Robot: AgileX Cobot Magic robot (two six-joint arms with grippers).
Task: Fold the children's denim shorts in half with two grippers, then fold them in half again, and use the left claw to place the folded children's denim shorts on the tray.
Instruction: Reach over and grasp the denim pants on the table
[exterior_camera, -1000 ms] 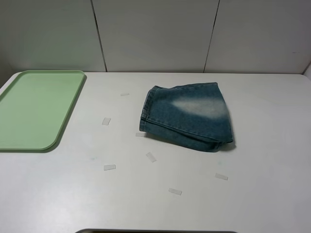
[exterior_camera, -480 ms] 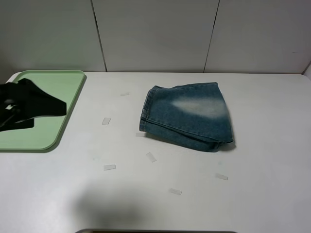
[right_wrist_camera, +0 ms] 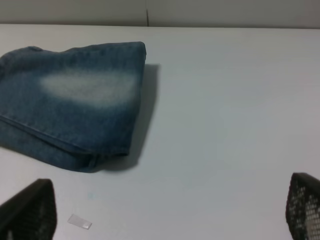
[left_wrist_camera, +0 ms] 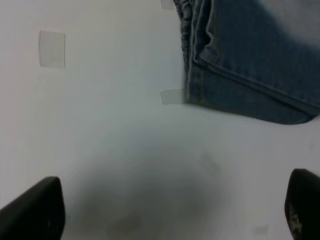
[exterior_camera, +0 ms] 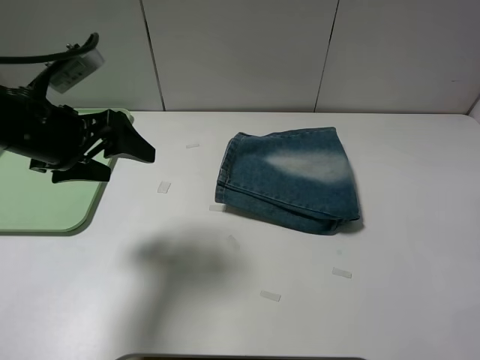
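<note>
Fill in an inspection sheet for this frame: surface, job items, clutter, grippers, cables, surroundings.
Surface: white table, bare apart from items below.
Job's things: denim shorts folded, lying mid-table; green tray at the left edge, nothing seen in it.
Clutter: small pale tape strips scattered around the shorts.
Grippers: left gripper over the tray's right edge, jaws open, empty; right gripper open, empty, away from the shorts.
Cables: black cable looping behind the left arm.
Surroundings: pale panelled wall.

Folded denim shorts lie on the white table — both black fingers spread wide, nothing between them.
</note>
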